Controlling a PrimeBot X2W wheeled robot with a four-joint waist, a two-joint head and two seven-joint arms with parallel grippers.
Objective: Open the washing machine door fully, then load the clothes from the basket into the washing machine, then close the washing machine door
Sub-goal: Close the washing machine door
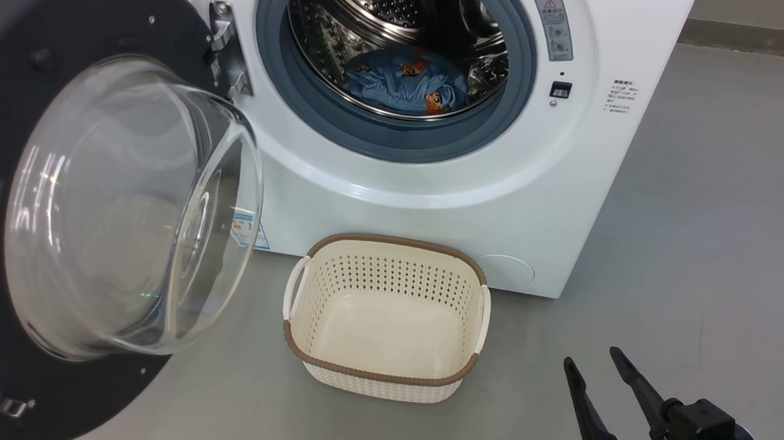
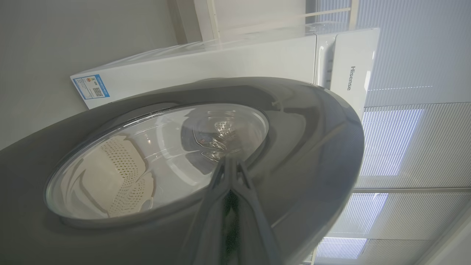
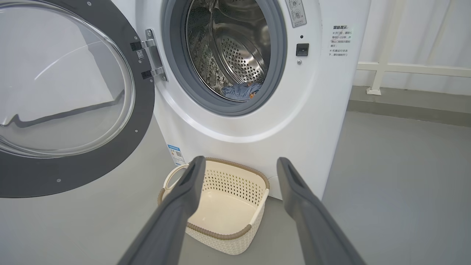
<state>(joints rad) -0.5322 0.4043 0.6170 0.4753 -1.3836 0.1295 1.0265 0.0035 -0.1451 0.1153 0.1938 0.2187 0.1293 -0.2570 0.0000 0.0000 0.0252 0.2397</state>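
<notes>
Right gripper spread | clothes in washing machine | basket on floor

blue clothes w/ orange print, cream basket

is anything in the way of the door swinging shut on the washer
Nothing visible blocks the washing machine door. The clothes lie inside the drum, behind the gasket; the basket sits on the floor, lower than the gasket; the open right end effector hangs off to the right.
</notes>
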